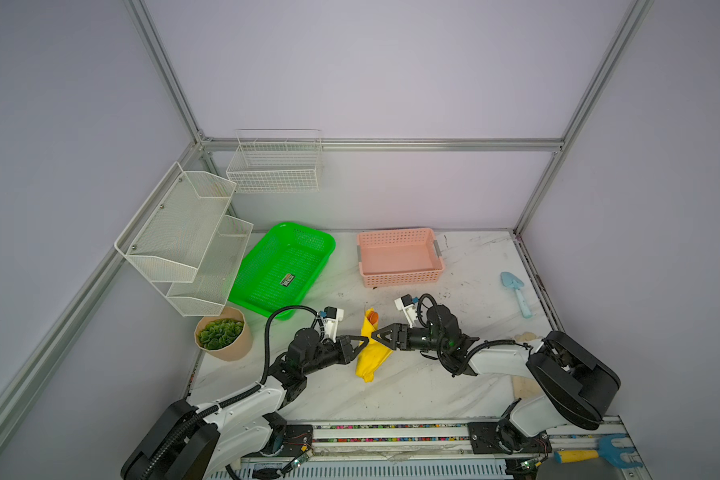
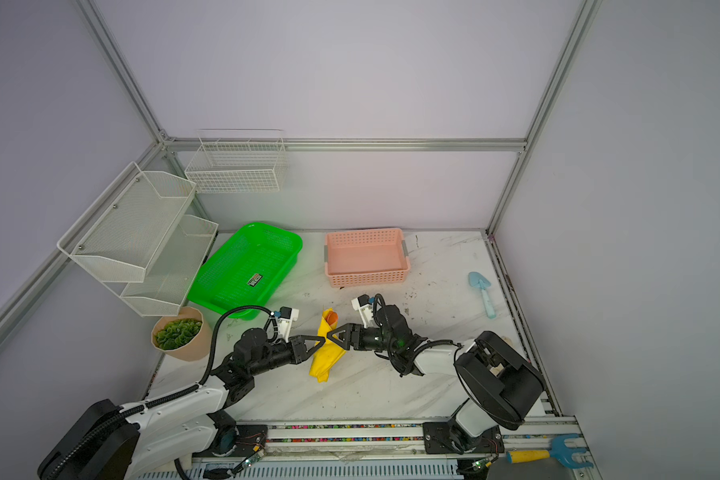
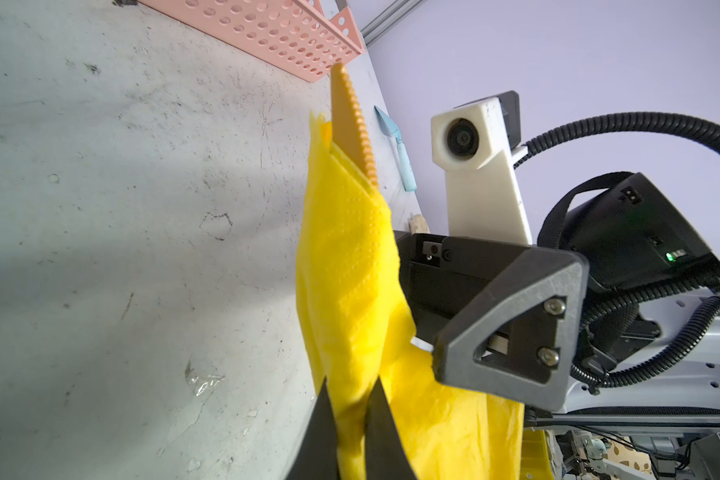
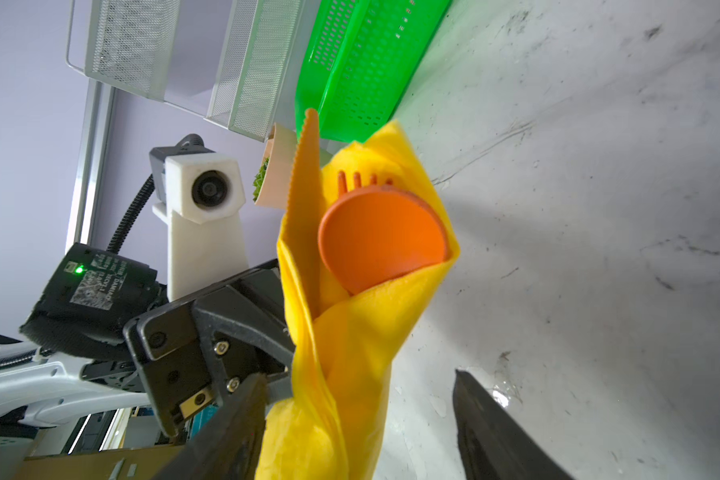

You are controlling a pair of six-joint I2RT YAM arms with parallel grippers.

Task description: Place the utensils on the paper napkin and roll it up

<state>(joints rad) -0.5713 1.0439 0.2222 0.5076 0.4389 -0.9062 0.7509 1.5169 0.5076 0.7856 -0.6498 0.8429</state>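
Napkin (image 1: 371, 361) pinched in left claw (image 1: 366, 340)

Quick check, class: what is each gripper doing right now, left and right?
Left gripper: closed, pinching the yellow paper napkin.
Right gripper: open, its jaws spread either side of the napkin.

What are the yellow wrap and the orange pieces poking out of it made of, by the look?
The napkin looks like thin, soft paper with a matte finish: it shows an embossed dot pattern and loose creases. The spoon and fork are probably moulded plastic: smooth, faintly glossy, uniformly orange, with crisp rigid edges.
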